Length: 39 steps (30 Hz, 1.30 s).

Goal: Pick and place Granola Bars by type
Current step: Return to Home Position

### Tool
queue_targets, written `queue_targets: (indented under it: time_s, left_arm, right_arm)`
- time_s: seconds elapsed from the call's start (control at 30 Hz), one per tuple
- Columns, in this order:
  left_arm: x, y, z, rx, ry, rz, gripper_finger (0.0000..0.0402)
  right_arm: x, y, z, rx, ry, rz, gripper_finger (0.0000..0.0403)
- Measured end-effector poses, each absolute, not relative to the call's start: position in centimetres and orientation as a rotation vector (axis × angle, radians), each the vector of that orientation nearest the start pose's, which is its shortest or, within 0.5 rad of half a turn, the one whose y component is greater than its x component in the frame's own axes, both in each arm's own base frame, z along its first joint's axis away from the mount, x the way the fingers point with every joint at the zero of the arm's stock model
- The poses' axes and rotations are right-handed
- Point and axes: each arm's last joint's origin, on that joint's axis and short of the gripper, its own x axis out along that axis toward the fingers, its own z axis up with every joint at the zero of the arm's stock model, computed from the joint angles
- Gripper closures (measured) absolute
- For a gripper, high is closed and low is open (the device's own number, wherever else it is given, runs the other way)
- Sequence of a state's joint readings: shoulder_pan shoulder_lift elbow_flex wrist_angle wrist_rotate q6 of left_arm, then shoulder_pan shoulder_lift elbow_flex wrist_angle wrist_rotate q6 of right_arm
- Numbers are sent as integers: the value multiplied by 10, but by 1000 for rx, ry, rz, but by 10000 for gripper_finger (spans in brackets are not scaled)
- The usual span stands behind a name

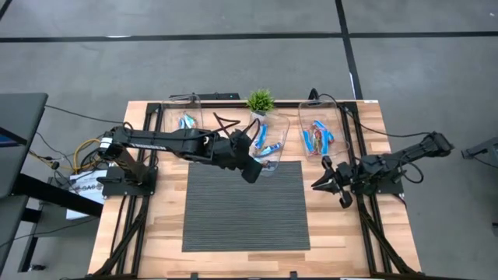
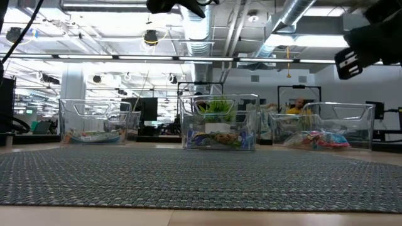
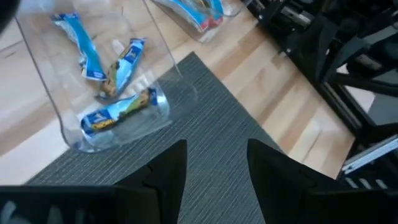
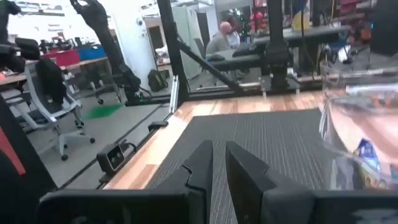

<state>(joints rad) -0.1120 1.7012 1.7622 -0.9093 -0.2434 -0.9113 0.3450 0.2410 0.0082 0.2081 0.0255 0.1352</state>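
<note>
From above, small foil-wrapped granola bars in blue, blue-and-white and orange-red wrappers are lying inside three clear plastic tubs, which are sitting at eleven, twelve and one o'clock beyond a dark grey ribbed mat on a pale wooden table. No bar is showing loose on the mat. The bars are probably handling as light, slippery and easily crushed, so a gentle pinch across the narrow middle is likely suiting them best. The left gripper is hovering at the mat's twelve o'clock edge beside the middle tub. The right gripper is waiting at three o'clock, just off the mat. A small green plant is standing behind the middle tub. At table height, the tubs are standing in a row with crinkled wrappers heaped low inside. The left wrist view is showing its dark fingers spread and empty above three blue-and-white bars with brown patches in a tub. The right wrist view is showing its fingers slightly parted, gripping nothing, beside a tub wall.
</note>
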Motion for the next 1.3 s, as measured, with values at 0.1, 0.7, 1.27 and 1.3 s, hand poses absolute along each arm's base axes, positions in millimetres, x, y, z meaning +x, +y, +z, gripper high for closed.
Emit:
queue_targets:
  time_s: [0.1, 0.7, 1.27, 1.3]
  left_arm:
    - [359, -35, 370, -703, 674, 496, 242]
    - [357, -81, 388, -251, 541, 303, 242]
    - [251, -70, 251, -344, 515, 62, 242]
    - [236, -68, 242, -354, 497, 56, 242]
  right_arm:
    - [104, 37, 161, 97, 95, 316, 365]
    - [97, 34, 160, 214, 103, 310, 365]
    - [97, 34, 160, 214, 105, 310, 365]
    - [97, 34, 160, 214, 105, 310, 365]
